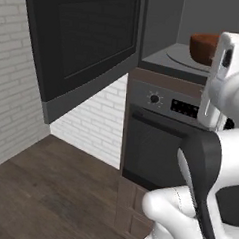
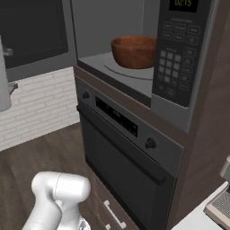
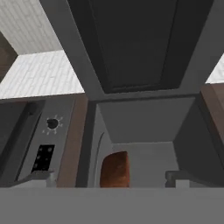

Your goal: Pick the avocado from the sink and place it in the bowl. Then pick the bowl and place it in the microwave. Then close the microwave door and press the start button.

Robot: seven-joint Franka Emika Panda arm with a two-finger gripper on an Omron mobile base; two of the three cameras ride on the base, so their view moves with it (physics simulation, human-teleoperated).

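The reddish-brown bowl stands on the round turntable inside the open microwave. It also appears in the left base view as the bowl and in the hand view as the bowl. The microwave door is swung wide open to the left, and the hand view looks along the same door. My gripper is open and holds nothing. It hangs in front of the microwave opening, apart from the bowl, with its fingertips spread wide. The avocado and the sink are out of view.
The microwave's keypad panel is to the right of its cavity. Below is an oven with a knob, a display strip and a long handle. A white brick wall and a wooden floor lie to the left.
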